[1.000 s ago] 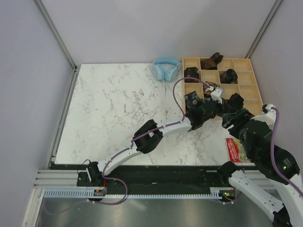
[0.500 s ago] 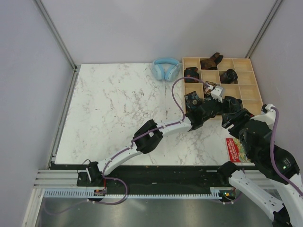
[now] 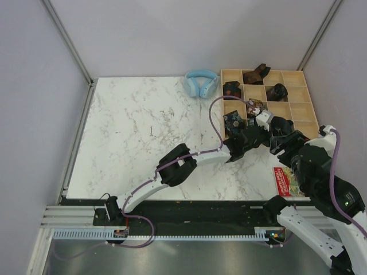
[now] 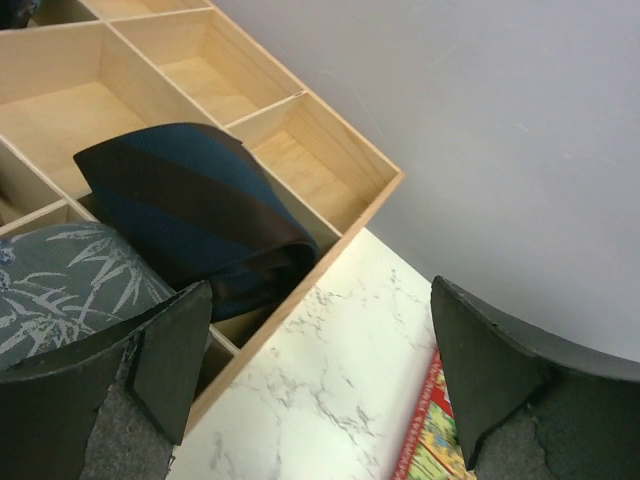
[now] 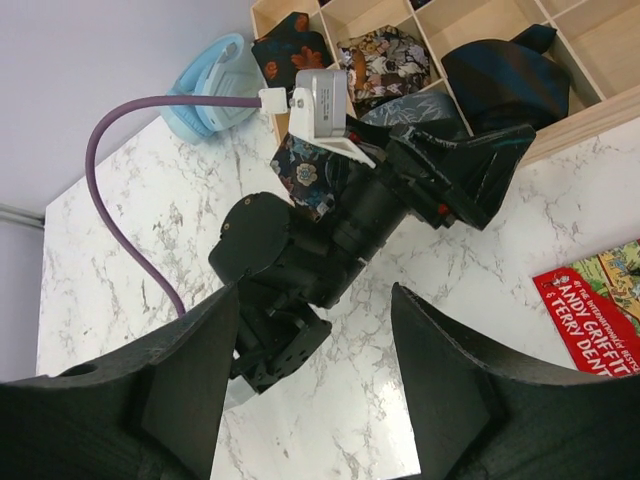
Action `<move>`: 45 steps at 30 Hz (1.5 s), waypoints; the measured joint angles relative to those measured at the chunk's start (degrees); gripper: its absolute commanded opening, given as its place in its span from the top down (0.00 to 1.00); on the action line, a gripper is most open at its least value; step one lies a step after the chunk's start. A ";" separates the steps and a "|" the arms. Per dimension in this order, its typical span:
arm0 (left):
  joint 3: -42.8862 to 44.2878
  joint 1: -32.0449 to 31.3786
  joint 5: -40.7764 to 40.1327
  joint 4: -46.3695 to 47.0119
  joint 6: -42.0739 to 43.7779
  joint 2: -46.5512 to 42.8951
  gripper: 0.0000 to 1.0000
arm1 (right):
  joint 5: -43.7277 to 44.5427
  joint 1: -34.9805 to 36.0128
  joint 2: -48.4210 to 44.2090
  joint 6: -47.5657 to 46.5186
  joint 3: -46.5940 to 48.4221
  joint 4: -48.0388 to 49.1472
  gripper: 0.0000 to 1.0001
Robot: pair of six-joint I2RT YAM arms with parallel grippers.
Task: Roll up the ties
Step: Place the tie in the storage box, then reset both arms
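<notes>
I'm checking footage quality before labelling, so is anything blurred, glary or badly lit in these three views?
Top external: even light, soft shadows, no glare. Left wrist: striped tie sharp, near fingers dark and shadowed. Right wrist: own fingers likewise.

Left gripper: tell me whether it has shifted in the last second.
Yes. In the top view the left gripper has drawn back slightly toward the near table edge, away from the wooden tray's far rim.
</notes>
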 measured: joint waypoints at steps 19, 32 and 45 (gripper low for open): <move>-42.56 -0.02 -2.03 5.57 0.13 -42.32 0.00 | -0.61 0.00 5.44 -1.62 7.04 0.17 0.26; -84.04 0.55 -17.84 -8.00 10.51 -87.86 0.00 | -15.52 0.00 8.31 -3.85 -1.75 11.54 0.02; -102.95 14.21 -33.57 -34.77 13.44 -128.61 0.00 | -29.83 10.97 20.83 -3.32 -15.52 29.49 0.02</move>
